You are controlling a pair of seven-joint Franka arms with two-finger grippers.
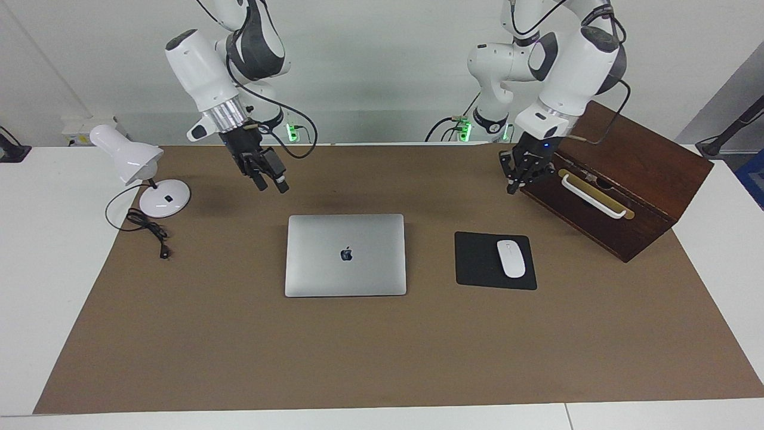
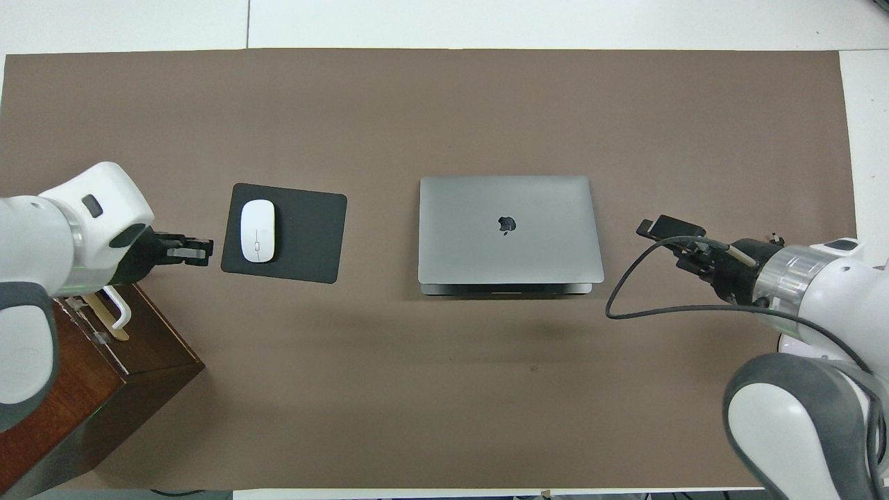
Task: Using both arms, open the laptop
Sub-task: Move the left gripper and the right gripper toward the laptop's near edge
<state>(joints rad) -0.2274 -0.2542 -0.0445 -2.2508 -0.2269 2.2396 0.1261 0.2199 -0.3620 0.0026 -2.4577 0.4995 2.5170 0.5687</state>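
Laptop (image 1: 345, 255) shut, flat on desk (image 1: 239, 352). Right claw (image 1: 270, 183) raised beside laptop, parted, empty. Left claw (image 1: 518, 179) raised near laptop, gap unreadable. Risk: uneven lift skews lid; unpinned base slides.

robot lab | white walls | brown mat (image 1: 382, 358) on white table (image 1: 36, 251) | mock desk: lamp (image 1: 128, 158), mouse (image 1: 511, 258)

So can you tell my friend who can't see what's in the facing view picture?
A shut laptop lies flat on a brown mat, and two white robot arms hang in the air, touching nothing. The right gripper is over the mat near a lamp; the left gripper is beside a wooden box.
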